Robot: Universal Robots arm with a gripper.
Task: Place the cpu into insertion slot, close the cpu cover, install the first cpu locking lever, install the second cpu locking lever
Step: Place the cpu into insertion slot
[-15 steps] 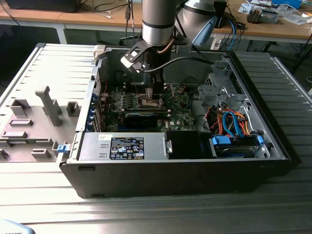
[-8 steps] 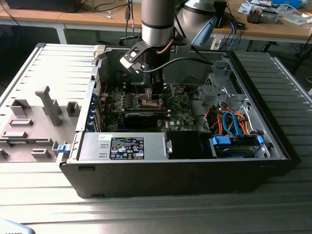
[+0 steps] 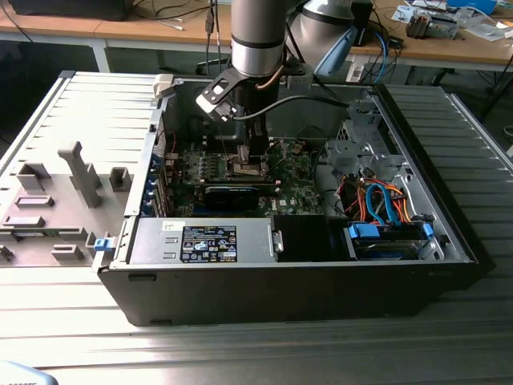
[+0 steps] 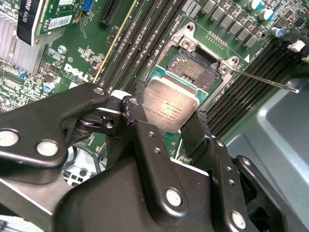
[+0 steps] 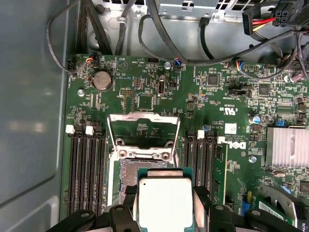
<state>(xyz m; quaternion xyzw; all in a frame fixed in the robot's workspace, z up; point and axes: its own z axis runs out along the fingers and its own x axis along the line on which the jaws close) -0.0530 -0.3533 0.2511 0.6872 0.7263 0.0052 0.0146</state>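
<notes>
Gripping the small flat square silver-grey cpu (image 4: 174, 104) tight between the two jaws of the black metal gripper (image 4: 165, 116). Holding it just over the open dark square socket (image 5: 129, 170) on the green circuit board (image 5: 145, 77), not yet down in it. Showing, in the first wrist view, the thin silvery square cpu cover (image 5: 143, 117) flipped open just beside that socket.

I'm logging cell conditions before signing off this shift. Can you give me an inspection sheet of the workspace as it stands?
Surface: ribbed metal table, open computer case on it.
Job's things: cpu held over the bare socket, not seated; cover stands open; one lever unlatched.
Clutter: grey moulded panel beside the case.
Gripper: fingers shut on the cpu's edges.
Cables: black leads loop above the board; orange and blue ones near the drive bay.
Surroundings: wooden benches behind.
</notes>
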